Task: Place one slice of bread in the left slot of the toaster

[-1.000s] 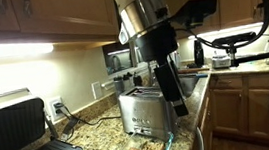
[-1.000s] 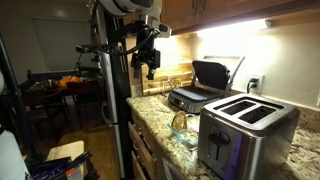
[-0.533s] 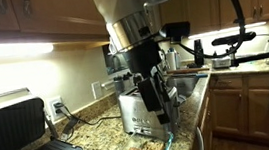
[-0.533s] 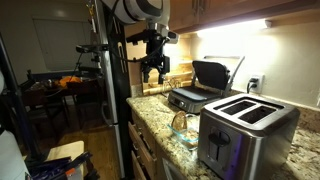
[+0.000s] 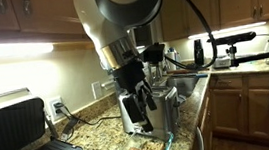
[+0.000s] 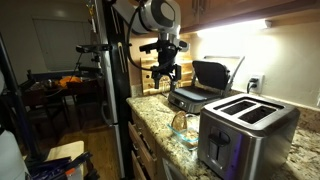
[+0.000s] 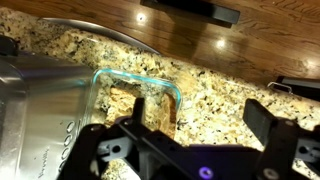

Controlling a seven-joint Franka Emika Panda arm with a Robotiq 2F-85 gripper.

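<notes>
Brushed-steel toaster (image 6: 245, 135), speckled (glossy) granite counter (image 7: 230, 95)

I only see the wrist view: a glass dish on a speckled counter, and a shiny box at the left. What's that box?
Observer: A two-slot toaster; both slots on top look empty.
Operator: Anything else on that counter?
Observer: An open grill press stands past the glass dish, on the side away from the toaster.
Operator: And how high up is my camera?
Observer: The gripper carrying it hangs well above the dish, touching nothing.
</notes>
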